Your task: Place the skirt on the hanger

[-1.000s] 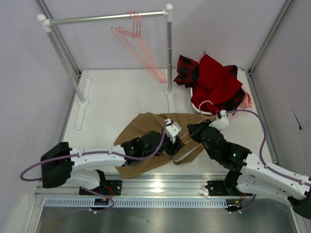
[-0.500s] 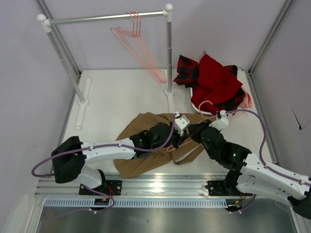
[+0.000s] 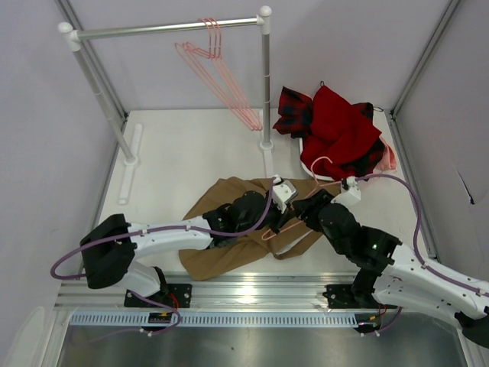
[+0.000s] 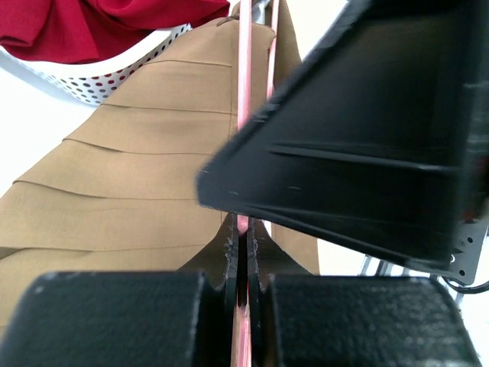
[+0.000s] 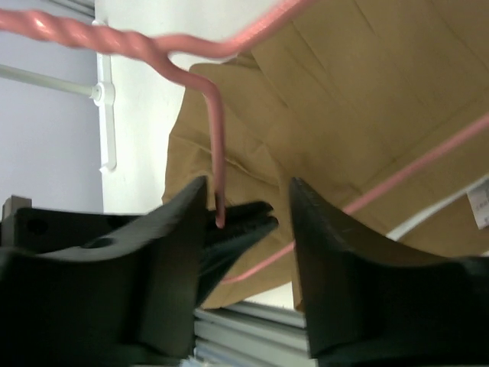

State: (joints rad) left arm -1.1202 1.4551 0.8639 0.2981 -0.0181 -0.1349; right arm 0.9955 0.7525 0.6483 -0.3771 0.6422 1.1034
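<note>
The tan skirt (image 3: 221,229) lies spread on the table in front of both arms, its pleats showing in the left wrist view (image 4: 137,176). A pink hanger (image 3: 315,165) rests over its right part. My left gripper (image 3: 284,220) is shut on a straight wire of the hanger (image 4: 243,115), pinched between the fingertips (image 4: 243,233). My right gripper (image 3: 302,208) stands open right next to it. The bent wire below the hanger's twisted neck (image 5: 218,153) hangs loose between the right gripper's (image 5: 248,206) jaws, close to the left finger.
A metal rail (image 3: 168,29) at the back carries several more pink hangers (image 3: 221,69). A white dotted basket (image 4: 114,76) at the back right holds red and plaid garments (image 3: 336,130). The two wrists nearly touch.
My left gripper reached right and closed on the hanger wire. My right gripper opened and let go of the hanger.
</note>
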